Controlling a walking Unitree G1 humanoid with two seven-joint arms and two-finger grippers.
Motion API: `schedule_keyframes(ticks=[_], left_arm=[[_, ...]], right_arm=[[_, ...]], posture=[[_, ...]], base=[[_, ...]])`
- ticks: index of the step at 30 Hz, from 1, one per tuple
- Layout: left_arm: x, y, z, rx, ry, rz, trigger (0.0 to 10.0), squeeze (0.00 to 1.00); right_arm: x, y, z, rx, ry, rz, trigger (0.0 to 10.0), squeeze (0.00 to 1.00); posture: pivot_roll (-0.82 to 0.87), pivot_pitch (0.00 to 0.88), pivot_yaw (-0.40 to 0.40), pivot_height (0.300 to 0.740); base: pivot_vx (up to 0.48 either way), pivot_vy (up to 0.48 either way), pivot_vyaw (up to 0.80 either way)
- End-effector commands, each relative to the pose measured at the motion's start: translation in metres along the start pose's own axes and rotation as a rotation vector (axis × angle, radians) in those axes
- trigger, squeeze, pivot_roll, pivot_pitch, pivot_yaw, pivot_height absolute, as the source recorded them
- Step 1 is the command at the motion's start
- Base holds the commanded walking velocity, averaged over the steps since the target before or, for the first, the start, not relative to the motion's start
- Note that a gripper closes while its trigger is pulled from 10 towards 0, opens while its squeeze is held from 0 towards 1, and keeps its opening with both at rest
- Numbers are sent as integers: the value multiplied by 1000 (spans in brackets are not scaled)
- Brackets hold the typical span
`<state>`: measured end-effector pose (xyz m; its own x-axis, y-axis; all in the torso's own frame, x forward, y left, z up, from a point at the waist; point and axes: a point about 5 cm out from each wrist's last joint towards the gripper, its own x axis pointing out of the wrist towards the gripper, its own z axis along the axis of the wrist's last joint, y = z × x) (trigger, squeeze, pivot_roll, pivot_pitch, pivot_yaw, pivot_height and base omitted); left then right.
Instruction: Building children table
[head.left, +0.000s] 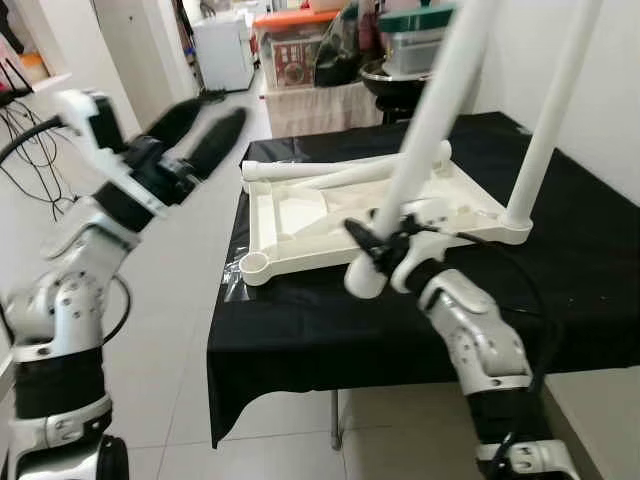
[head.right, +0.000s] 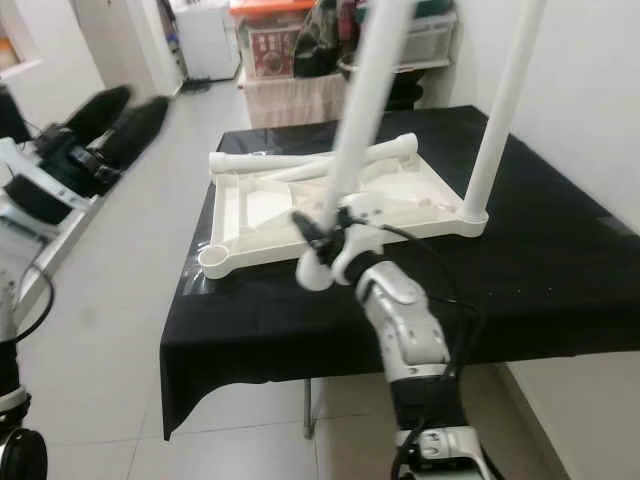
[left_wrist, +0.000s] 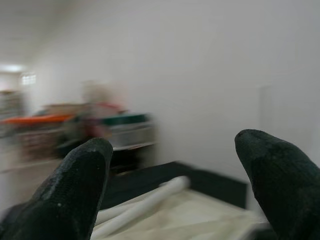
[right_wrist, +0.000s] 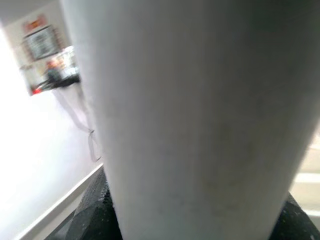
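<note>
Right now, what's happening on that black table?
The right gripper is clamped on a long white plastic table leg, holding it tilted above the upside-down white plastic tabletop on the black-clothed table. One white leg already stands upright in the near right corner socket. Two more white legs lie across the tabletop, and the near left corner socket is empty. The left gripper hovers open, off the table's left side, holding nothing.

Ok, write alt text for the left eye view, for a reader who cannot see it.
The right gripper clamps a long white plastic table leg, tilted over an upturned white plastic tabletop lying on a black-clothed table. One leg already stands upright in the near right corner socket, and the left gripper hangs open beside the table.
</note>
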<state>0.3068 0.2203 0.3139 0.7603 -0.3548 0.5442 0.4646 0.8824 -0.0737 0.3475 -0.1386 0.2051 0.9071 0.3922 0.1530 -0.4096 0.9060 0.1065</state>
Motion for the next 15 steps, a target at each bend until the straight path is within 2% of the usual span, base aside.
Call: schedule_keyframes(ticks=[1, 2, 3, 5, 7, 9, 10, 11, 12, 14, 15], left_arm=[[-28, 23, -23, 121, 138, 255, 10000, 0], [-28, 23, -23, 121, 138, 255, 10000, 0], [-36, 23, -33, 141, 187, 280, 10000, 0], [-53, 7, -59, 105, 277, 246, 10000, 0], [-62, -12, -75, 38, 304, 217, 10000, 0], [-64, -17, -79, 21, 306, 218, 10000, 0], [-66, -28, -88, 12, 333, 185, 10000, 0], [-66, -28, -88, 12, 333, 185, 10000, 0], [-67, -37, -95, 6, 352, 163, 10000, 0], [-72, -51, -109, -17, 394, 121, 10000, 0], [-74, -55, -113, -20, 405, 114, 10000, 0]], right_arm=[[-6, -4, -1, 17, -27, -41, 10000, 0], [-6, -4, -1, 17, -27, -41, 10000, 0], [-7, -3, -1, 19, -33, -47, 10000, 0], [-10, 7, -2, 23, -44, -22, 10000, 0], [-12, 23, -1, 51, -72, 61, 10000, 0], [-12, 28, 0, 64, -83, 88, 10000, 0], [-12, 37, -3, 97, -61, 135, 10000, 0], [-12, 37, -3, 97, -61, 135, 10000, 0], [-12, 44, -6, 123, -45, 169, 10000, 0], [-12, 48, -14, 70, 15, 179, 10000, 0], [-12, 48, -13, 41, 0, 175, 10000, 0]], posture=[[-6, 33, 110, 740], [-6, 33, 110, 740], [-6, 33, 110, 740], [-7, 36, 112, 740], [-6, 37, 111, 740], [-6, 37, 111, 740], [-2, 34, 106, 740], [-2, 34, 106, 740], [-2, 34, 106, 740], [-8, 33, 109, 740], [-7, 34, 110, 740]], base=[[0, 0, 0], [0, 0, 0], [0, 0, 0], [0, 0, 0], [0, 0, 0], [0, 0, 0], [0, 0, 0], [0, 0, 0], [0, 0, 0], [0, 0, 0], [240, 0, 800]])
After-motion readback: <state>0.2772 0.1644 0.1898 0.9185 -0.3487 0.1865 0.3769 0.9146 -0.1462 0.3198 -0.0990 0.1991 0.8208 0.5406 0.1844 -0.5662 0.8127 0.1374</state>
